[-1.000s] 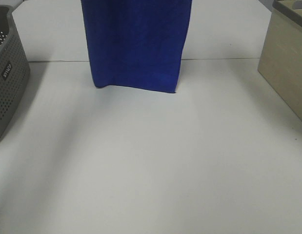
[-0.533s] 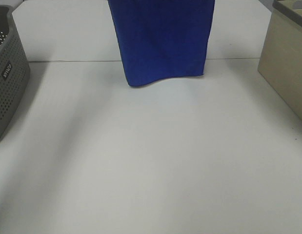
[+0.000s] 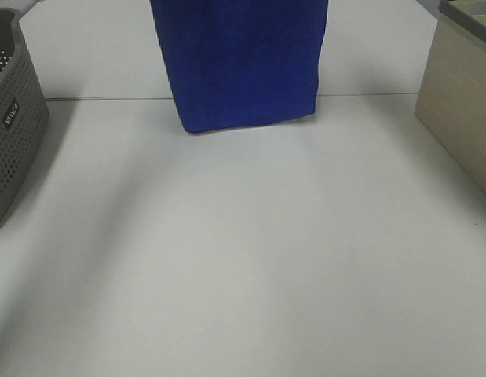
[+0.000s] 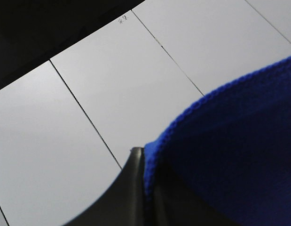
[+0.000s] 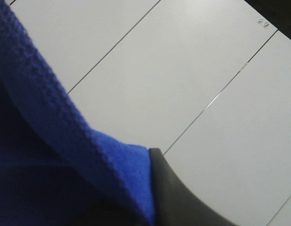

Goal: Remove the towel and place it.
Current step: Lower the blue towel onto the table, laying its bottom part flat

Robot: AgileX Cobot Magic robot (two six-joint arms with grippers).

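The deep blue towel (image 3: 241, 63) hangs down from above the top edge of the exterior high view, its lower edge level with the far part of the white table (image 3: 243, 259). Both arms are outside that view. In the left wrist view my left gripper (image 4: 146, 181) is shut on the towel's (image 4: 230, 150) edge, its dark fingers (image 4: 131, 188) pinching the hem. The right wrist view shows my right gripper (image 5: 152, 188) shut on another corner of the towel (image 5: 51, 160), beside a dark finger (image 5: 176, 197).
A grey perforated basket (image 3: 11, 118) stands at the left edge of the table. A beige box (image 3: 462, 102) stands at the right edge. White panels with dark seams fill the wrist views behind the cloth.
The hanging towel swung right, then back toward the left. Its bottom edge sits higher than a second ago and hangs flatter.
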